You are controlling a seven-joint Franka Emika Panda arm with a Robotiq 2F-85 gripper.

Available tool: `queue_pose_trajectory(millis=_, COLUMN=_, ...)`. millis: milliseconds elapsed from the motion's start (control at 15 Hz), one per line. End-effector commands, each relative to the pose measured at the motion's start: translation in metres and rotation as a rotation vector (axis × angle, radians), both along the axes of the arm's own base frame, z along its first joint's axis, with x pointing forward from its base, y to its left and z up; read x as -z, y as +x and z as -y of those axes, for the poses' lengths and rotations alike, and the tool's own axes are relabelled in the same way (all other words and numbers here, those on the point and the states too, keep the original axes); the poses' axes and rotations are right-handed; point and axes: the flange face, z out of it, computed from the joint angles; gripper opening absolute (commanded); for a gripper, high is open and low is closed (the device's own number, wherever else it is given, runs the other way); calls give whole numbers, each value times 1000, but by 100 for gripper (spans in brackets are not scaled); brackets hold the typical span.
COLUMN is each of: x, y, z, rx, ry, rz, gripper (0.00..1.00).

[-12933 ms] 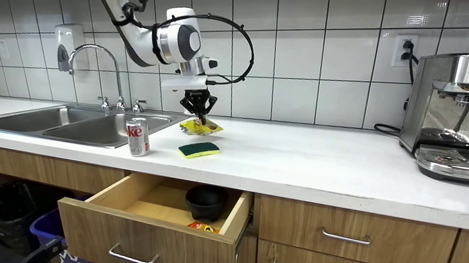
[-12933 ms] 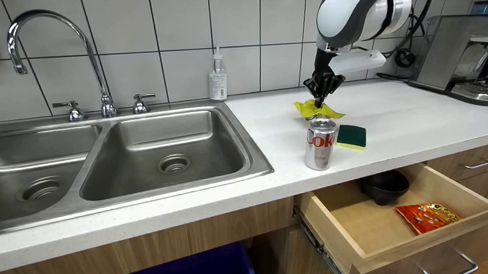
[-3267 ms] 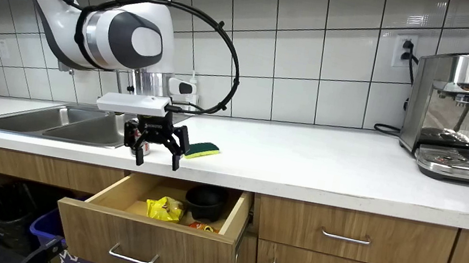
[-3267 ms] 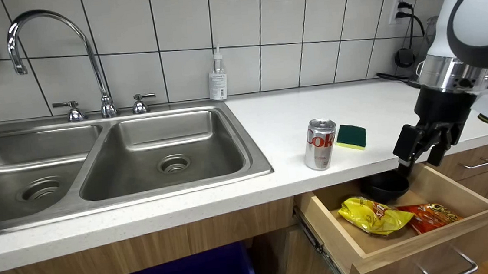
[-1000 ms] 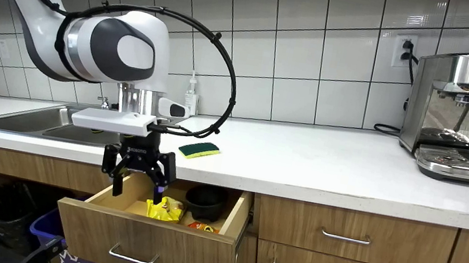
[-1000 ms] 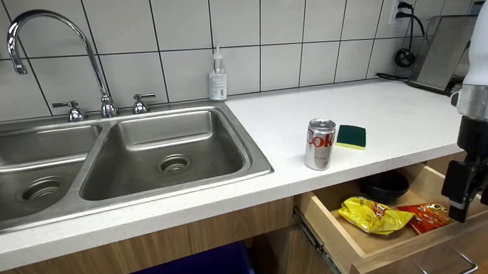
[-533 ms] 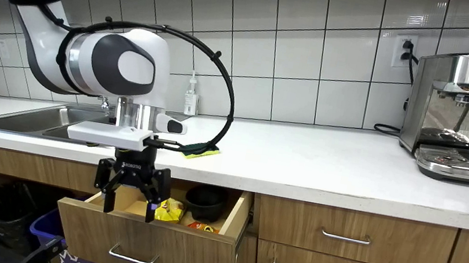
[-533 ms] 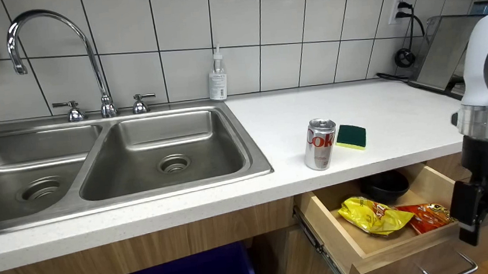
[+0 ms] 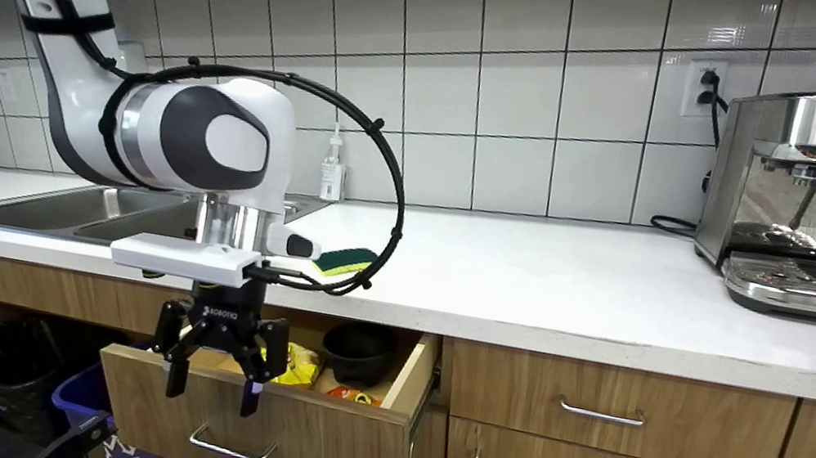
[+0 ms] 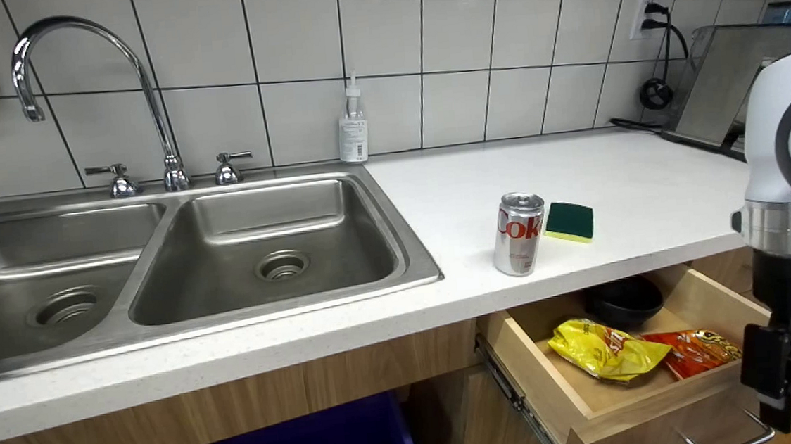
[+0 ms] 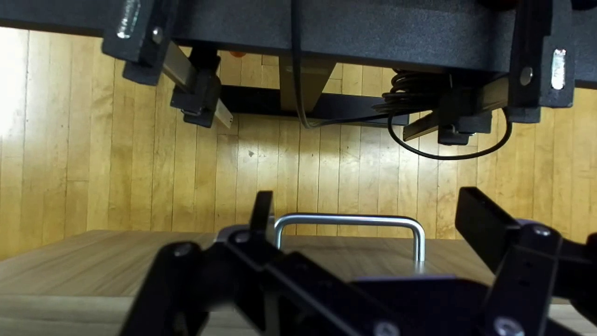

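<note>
The hand [image 9: 213,395] points straight down with its two fingers [image 9: 176,379] spread wide apart, and nothing is gripped between them. In an exterior view it hangs in front of the face of a pulled-out wooden drawer [image 9: 338,449], with its tips lower than the top edge of that face. The thing nearest to it is the metal drawer handle [image 11: 347,219], just below the tips; a gap shows between them in an exterior view, so the hand seems not to touch it. Seen from the wrist, the handle's bar runs across between the two fingers, in the direction of their spread, with one end close beside the finger at the left of that view.

Behind the hand, inside the drawer, lies a yellow snack bag [image 10: 607,350], partly covered by the hand in an exterior view. An orange-red snack bag [image 10: 695,354] lies beside it, and a black bowl [image 10: 628,313] stands farther from the hand, toward the back. Higher than the hand and behind it is the white counter [image 9: 572,290], where a silver Coke can [image 10: 518,240] stands upright near a green and yellow sponge [image 10: 569,221].
</note>
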Motion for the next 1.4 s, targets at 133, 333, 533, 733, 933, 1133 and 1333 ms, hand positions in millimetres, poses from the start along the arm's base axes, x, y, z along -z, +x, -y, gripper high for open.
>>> queue_pose_trajectory(millis=133, x=8, y=-2, z=-3, rx=-13, ry=-10, rz=-9, gripper=100)
queue_pose_trajectory(millis=333, x=11, y=-1, z=-3, rx=-19, ry=-12, rz=1, gripper=100)
queue_pose_trajectory(millis=533, x=13, y=1, z=-3, rx=-24, ry=-14, rz=22, gripper=100)
queue_pose_trajectory(millis=733, x=16, y=3, z=-4, rx=-27, ry=-11, rz=41, gripper=100)
queue_pose_trajectory(millis=933, x=16, y=6, z=-5, rx=-27, ry=-5, rz=68, gripper=100)
queue_pose_trajectory(millis=1133, x=15, y=10, z=-6, rx=-36, ry=-6, rz=106, gripper=100)
queue_pose_trajectory(millis=1333, x=14, y=15, z=-6, rx=-43, ry=-5, rz=148, gripper=100)
